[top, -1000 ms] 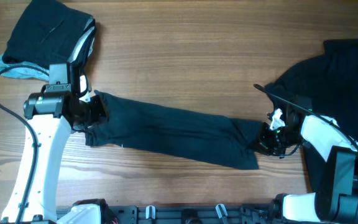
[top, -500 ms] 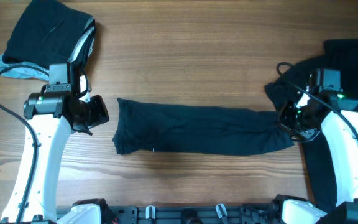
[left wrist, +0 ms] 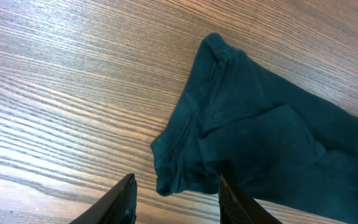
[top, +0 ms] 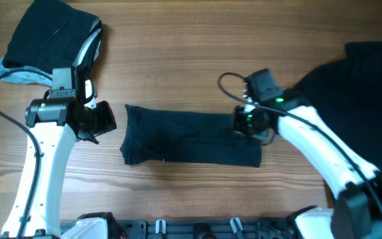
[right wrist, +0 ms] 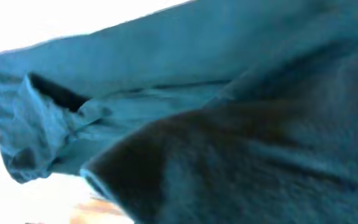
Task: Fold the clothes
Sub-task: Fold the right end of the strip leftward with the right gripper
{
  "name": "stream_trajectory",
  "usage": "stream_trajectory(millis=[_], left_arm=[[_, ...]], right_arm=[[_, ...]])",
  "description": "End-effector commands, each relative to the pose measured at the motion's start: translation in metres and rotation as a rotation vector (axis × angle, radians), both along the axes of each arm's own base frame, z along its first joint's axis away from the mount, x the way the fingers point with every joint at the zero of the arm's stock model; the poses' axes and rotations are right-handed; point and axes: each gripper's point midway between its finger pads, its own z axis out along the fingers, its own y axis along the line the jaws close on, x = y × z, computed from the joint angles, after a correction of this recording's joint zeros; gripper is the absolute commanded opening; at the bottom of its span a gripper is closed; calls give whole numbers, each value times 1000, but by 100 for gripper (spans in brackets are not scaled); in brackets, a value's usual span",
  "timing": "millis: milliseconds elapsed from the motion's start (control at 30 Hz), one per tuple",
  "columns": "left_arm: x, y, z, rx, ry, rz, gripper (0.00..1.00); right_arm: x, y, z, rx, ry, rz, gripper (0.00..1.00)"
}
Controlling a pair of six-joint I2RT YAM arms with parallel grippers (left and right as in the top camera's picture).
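A dark navy garment (top: 184, 136) lies as a folded strip across the middle of the table. My right gripper (top: 245, 123) sits over its right end, shut on a fold of the fabric that is doubled back to the left. In the right wrist view the dark fabric (right wrist: 229, 124) fills the frame and hides the fingers. My left gripper (top: 106, 121) is open just off the strip's left end. In the left wrist view its fingertips (left wrist: 176, 200) are empty, and the garment's corner (left wrist: 173, 177) lies just in front of them.
A stack of folded dark clothes (top: 50, 33) sits on a pale grey-blue piece (top: 15, 74) at the back left. A loose pile of dark clothes (top: 367, 86) covers the right edge. The table (top: 191, 60) is bare wood.
My left gripper was already open near the garment's left end and stayed put. My right gripper carried the right end up and leftward, doubling the strip over itself and shortening it.
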Motion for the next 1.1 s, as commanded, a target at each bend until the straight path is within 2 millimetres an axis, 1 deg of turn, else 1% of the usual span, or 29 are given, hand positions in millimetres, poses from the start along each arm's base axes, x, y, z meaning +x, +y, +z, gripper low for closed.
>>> stream_trajectory(millis=[0,67,133,300,333,367,400,433,500,567,600,633,667,700,733,767,800,900,933,967,1000,1067], left_arm=[[4,2,9,5,-32,2,43],[4,2,9,6,-32,2,43],[4,2,9,5,-32,2,44],[4,2,9,5,-33,2,46],[4,2,9,5,-33,2,46],[4,2,9,5,-33,2,46],[4,2,9,5,-33,2,46],[4,2,9,6,-33,2,47],[6,2,9,6,-39,2,49],[7,2,10,6,-45,2,50],[7,3,10,6,-45,1,50],[7,3,10,6,-45,2,50],[7,3,10,6,-45,2,50],[7,2,10,6,-45,2,50],[7,2,10,6,-45,2,50],[7,2,10,6,-45,2,50],[7,2,10,6,-46,2,50],[8,2,10,6,-50,2,50],[9,3,10,6,-51,2,50],[9,3,10,6,-51,2,51],[9,3,10,6,-51,2,51],[9,3,10,6,-51,2,52]], right_arm=[[-5,38,-7,80,24,69,5],[-7,50,-12,82,16,103,4],[-9,56,-15,80,13,122,4],[-14,60,-22,76,38,140,4],[-16,63,-22,83,39,149,8],[-18,69,-20,102,34,167,21],[-17,77,-16,145,8,225,29],[-17,84,-12,183,-25,290,34],[-16,87,-6,204,-58,340,35],[-11,82,2,199,-109,365,34],[-5,74,8,179,-133,343,34],[1,63,11,146,-151,308,34],[9,44,13,96,-151,226,33],[12,30,11,70,-130,166,22],[12,21,8,54,-105,126,12],[12,9,3,21,-68,70,7],[10,-1,-4,-11,-30,25,5],[-2,-7,-28,-47,83,-48,4],[-14,-1,-39,-34,159,-75,4],[-27,18,-48,20,214,-17,5],[-34,33,-52,57,227,44,4],[-48,76,-50,188,198,239,4]])
